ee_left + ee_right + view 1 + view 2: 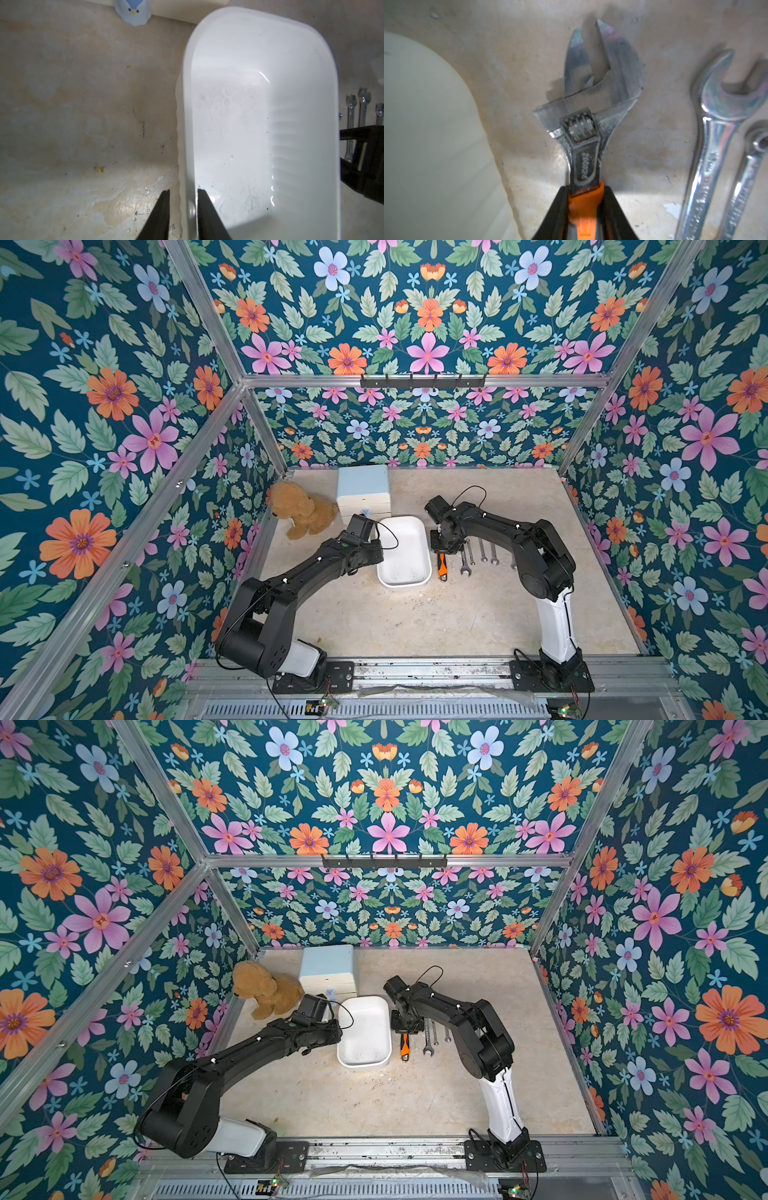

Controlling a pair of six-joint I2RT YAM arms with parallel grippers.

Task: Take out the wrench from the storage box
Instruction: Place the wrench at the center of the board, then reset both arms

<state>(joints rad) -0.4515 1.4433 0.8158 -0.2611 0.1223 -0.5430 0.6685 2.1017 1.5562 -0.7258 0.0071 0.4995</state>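
Plainly, the wrench [591, 116] is out of the storage box [425, 124]. My right wrist camera has it lying flat on the table [643, 166], just beside the tub's rounded wall. The right gripper [586, 188] is closed narrowly on its orange handle, both fingers touching it.

In both top views that arm covers the steel head, and I get only the handle's tail end [442, 568] [404, 1048] poking out beside the box [403, 551].

The left wrist camera alone shows me the left gripper [183, 190]. It straddles the box's long wall, one finger [164, 214] outside and the other inside, set narrow. A sliver of gap seems to sit on the outer side, so I cannot tell whether it actually pinches the wall. From above, its own wrist hides it.

The tub's scuffed white floor [239, 124] reads best from that wrist.

A row of plain spanners [482, 551] lies on the far side of the wrench, the last of them partly behind the right arm [519, 539]. In the right wrist view two of them [716, 145] run off the frame, blurred.
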